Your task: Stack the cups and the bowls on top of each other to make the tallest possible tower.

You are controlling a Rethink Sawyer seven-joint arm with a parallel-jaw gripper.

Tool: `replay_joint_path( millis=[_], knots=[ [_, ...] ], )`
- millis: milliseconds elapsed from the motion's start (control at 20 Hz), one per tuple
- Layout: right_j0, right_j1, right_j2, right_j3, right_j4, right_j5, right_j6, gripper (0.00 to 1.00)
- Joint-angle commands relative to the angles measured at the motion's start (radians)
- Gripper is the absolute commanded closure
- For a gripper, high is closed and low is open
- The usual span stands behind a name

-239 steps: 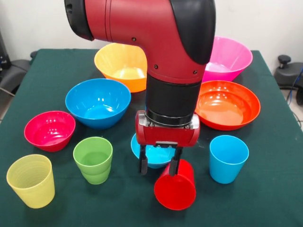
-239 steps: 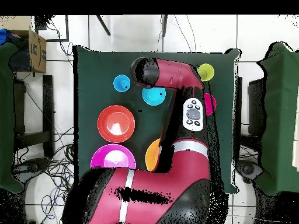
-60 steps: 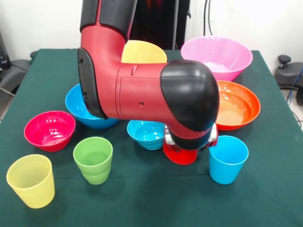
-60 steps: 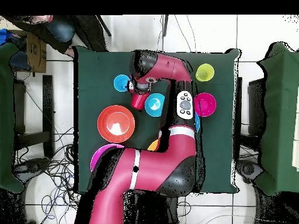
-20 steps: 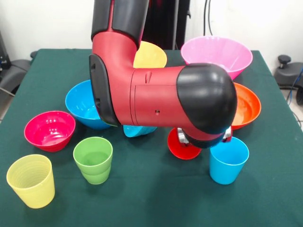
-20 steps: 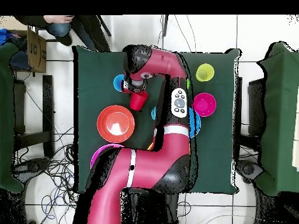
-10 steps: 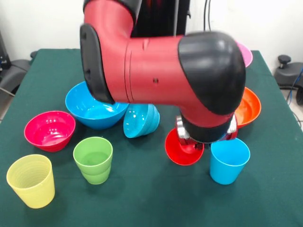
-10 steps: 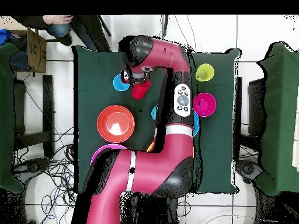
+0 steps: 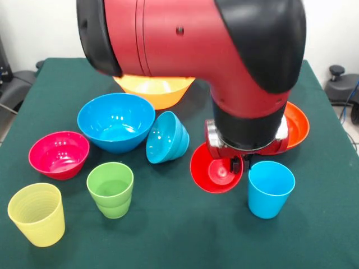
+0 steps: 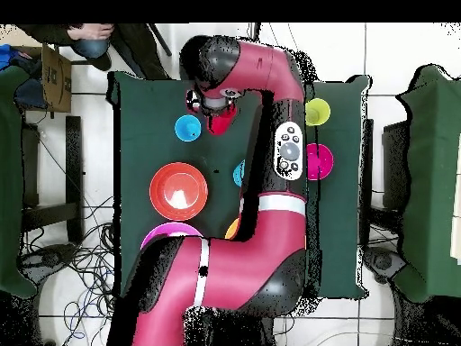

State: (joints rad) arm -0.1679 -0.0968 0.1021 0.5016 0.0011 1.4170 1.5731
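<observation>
Gripper [image 9: 235, 166] grips the red cup [image 9: 216, 168], tilted with its mouth facing the camera, low over the green counter [image 9: 168, 235] and just left of the upright light blue cup [image 9: 271, 188]; the fingers are mostly hidden behind the wrist and the cup rim.

Left to right in the front view: the ribbed yellow cup [image 9: 36, 214] stands upright at the near left corner. The small magenta bowl [image 9: 58, 154] sits behind it. The lime green cup [image 9: 110, 189] stands upright, near the magenta bowl. The medium blue bowl [image 9: 116, 121] sits upright behind the green cup. The small light blue bowl [image 9: 166, 138] is tipped on its side, resting against the medium blue bowl's right side. The yellow-orange bowl [image 9: 154, 89] is behind, partly hidden by the arm [image 9: 185, 33]. The red-orange bowl [image 9: 297, 124] shows only at the wrist's right.

Overhead, the pink bowl [image 10: 158, 236] is partly covered by the arm. No stack is standing; every piece but the red cup is apart on the counter.
</observation>
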Motion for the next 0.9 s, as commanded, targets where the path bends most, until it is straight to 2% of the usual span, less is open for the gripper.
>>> replay_joint_path(
  millis=[50, 300, 500, 650, 900],
  knots=[
    [0.002, -0.05, 0.057, 0.039, -0.102, -0.139, -0.32, 1.0],
    [-0.01, -0.066, 0.066, 0.039, -0.112, -0.189, -0.338, 1.0],
    [-0.03, -0.101, 0.071, 0.072, -0.115, -0.285, -0.345, 1.0],
    [-0.051, -0.13, 0.074, 0.134, -0.111, -0.349, -0.358, 1.0],
    [-0.098, -0.183, 0.075, 0.22, -0.093, -0.377, -0.363, 1.0]
  ],
)
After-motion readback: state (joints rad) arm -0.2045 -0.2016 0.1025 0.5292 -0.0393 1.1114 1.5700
